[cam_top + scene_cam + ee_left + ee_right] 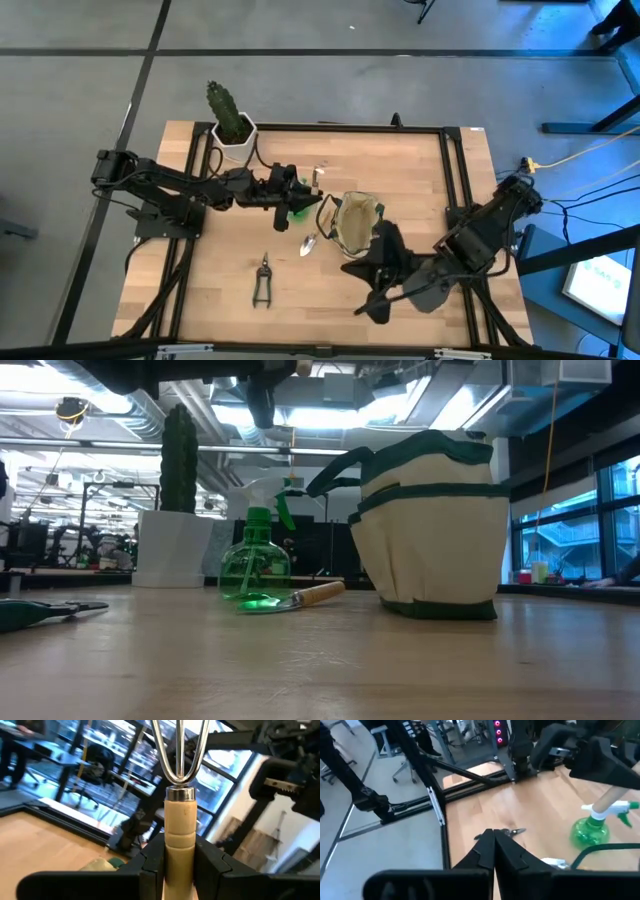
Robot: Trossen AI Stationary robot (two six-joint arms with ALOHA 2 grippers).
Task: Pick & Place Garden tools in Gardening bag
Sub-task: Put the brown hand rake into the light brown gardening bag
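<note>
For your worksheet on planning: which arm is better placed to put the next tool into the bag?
Left. Its gripper already grips the rake beside the bag; the right gripper is shut and empty.

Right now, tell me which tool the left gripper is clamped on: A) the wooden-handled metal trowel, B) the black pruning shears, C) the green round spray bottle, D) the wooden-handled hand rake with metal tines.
D: the left gripper is closed on the hand rake, whose wooden handle stands between its fingers with the metal tines rising above.
</note>
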